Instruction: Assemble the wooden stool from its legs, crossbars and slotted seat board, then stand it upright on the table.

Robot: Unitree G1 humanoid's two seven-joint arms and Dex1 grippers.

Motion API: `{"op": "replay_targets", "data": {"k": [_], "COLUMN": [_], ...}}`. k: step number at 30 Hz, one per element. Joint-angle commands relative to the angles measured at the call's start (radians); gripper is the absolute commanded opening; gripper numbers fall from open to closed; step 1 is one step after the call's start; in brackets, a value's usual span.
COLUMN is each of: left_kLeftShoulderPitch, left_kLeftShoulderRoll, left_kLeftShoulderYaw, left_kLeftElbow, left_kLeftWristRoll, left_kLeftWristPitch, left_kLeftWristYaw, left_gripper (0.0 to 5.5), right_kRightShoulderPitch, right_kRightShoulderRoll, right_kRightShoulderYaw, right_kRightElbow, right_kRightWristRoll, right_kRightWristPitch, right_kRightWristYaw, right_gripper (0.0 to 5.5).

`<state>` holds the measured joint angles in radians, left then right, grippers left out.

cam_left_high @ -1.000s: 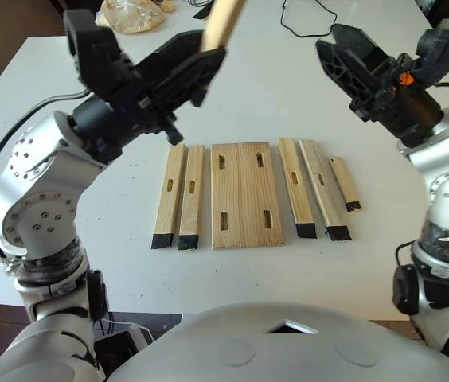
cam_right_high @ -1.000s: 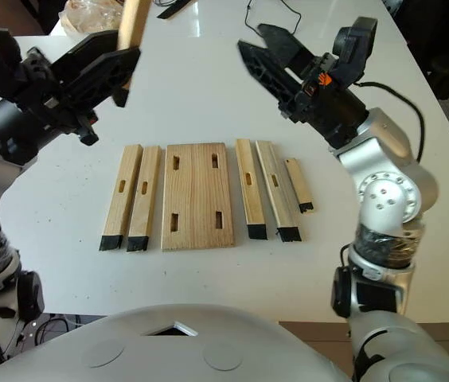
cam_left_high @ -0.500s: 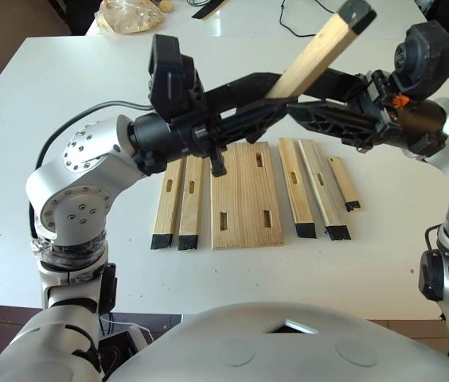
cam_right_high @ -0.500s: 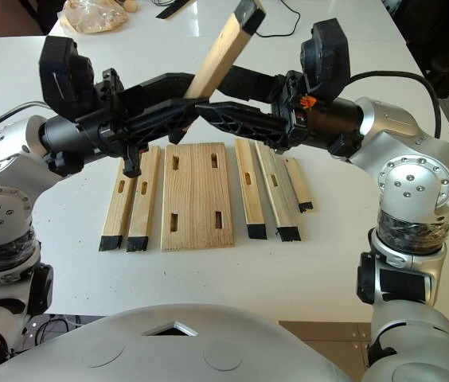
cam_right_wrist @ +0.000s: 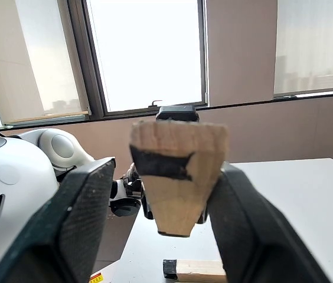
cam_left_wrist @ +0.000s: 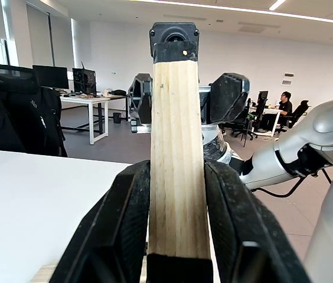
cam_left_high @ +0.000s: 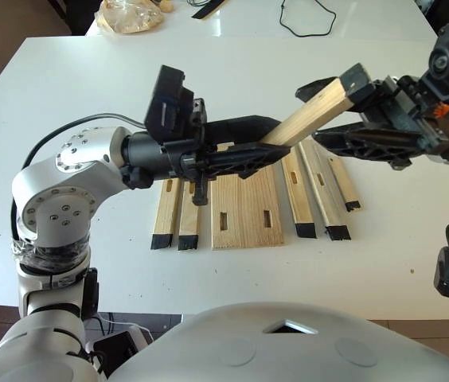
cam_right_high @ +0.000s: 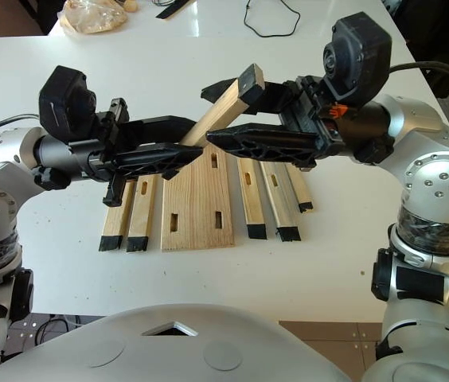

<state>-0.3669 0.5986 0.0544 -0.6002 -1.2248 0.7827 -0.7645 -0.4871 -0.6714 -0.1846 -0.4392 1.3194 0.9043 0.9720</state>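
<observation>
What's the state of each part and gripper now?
left gripper: shut on crossbar
right gripper: open, fingers flanking crossbar's black-tipped end
crossbar: held tilted above seat board
seat board: flat on table, visible slots empty
two pieces left of board: flat, unassembled
three pieces right of board: flat, unassembled
</observation>
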Motion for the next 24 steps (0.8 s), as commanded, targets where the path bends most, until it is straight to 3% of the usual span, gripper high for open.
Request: {"op": "replay_targets", "data": {"k": [1, 8, 18, 24], "left_kLeftShoulderPitch": [-0.019, 0.005, 0.036, 0.014], "left_kLeftShoulderRoll": [0.002, 0.010, -0.016, -0.022], "left_kLeftShoulderYaw": [0.010, -0.009, -0.066, -0.043], "left_kLeftElbow": [-0.002, -0.010, -0.033, -0.018], "left_kLeftWristRoll": [-0.015, 0.086, 0.254, 0.266], "left_kLeftWristPitch": [0.007, -0.032, -0.124, -0.128], "left_kLeftWristYaw": [0.035, 0.018, 0.009, 0.015], "left_gripper": [1.31, 1.31, 1.31, 1.31], "right_kRightShoulderPitch": [0.006, 0.031, 0.040, 0.068], "right_kRightShoulderRoll": [-0.006, -0.009, -0.026, -0.061], "right_kRightShoulderYaw": [0.026, 0.046, 0.070, 0.106], "right_kRightElbow": [-0.028, -0.047, -0.036, -0.027], "right_kRightWristRoll": [-0.020, -0.021, -0.095, -0.223], "right_kRightWristPitch": [-0.008, -0.010, -0.029, -0.091], "right_kRightWristYaw": [0.020, 0.019, 0.031, 0.086], "right_gripper": [2.63, 2.63, 1.41, 1.31]}}
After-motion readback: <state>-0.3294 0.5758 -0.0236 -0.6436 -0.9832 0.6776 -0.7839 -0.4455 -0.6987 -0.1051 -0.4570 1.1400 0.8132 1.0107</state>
